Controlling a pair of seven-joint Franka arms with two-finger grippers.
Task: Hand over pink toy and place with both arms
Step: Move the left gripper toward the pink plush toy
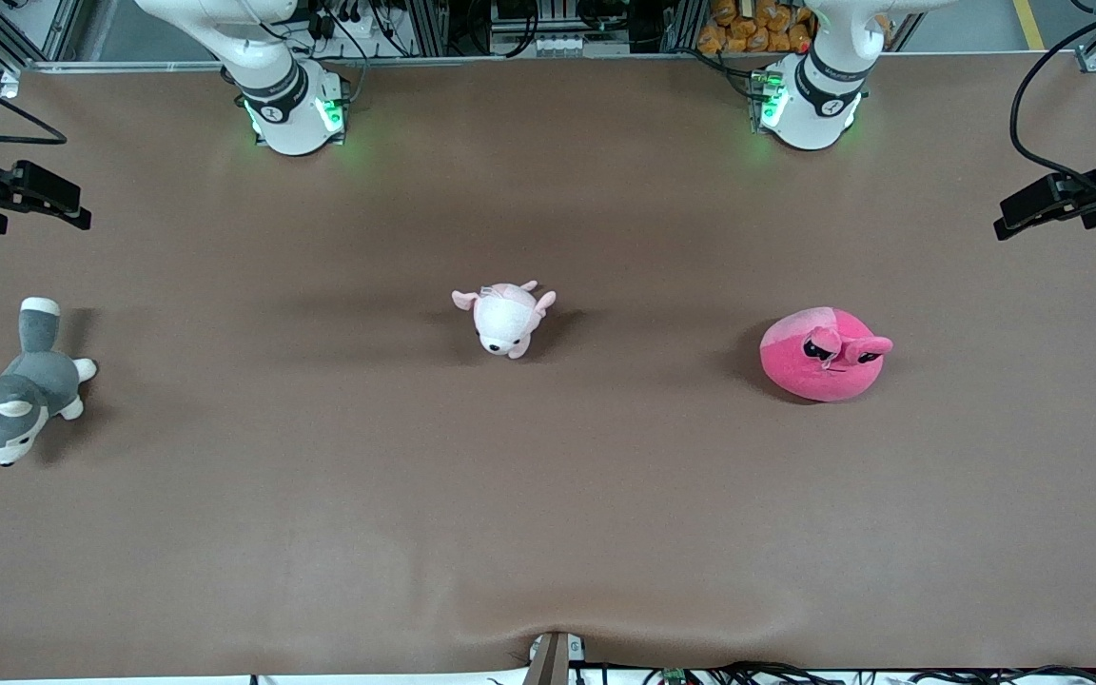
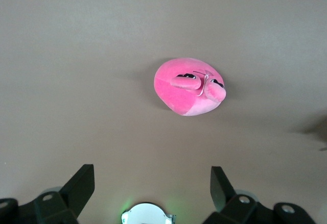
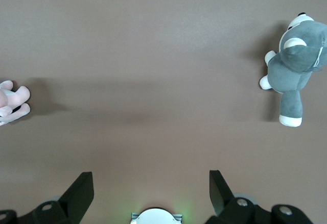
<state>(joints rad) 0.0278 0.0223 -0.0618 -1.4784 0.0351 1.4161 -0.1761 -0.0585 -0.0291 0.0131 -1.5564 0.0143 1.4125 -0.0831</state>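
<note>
Lying on the brown table (image 1: 548,533) are three plush toys — one round hot-pink plush blob (image 1: 822,354) with two half-lidded black eyes on bumps, one pale pink-and-white plush animal (image 1: 506,317), one grey-and-white husky plush (image 1: 20,385). The blob sits toward the left arm's end, below the raised left gripper (image 2: 152,183), fingers apart. The right gripper (image 3: 151,183), also spread and empty, hangs above bare cloth between husky and pale animal.

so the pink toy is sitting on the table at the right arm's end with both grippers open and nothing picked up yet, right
Not quite: the pink toy sits toward the left arm's end of the table, as the front view shows, and the left wrist view looks down on it. The rest holds: the left gripper and the right gripper are both open and empty, and the toy rests on the table.
</note>
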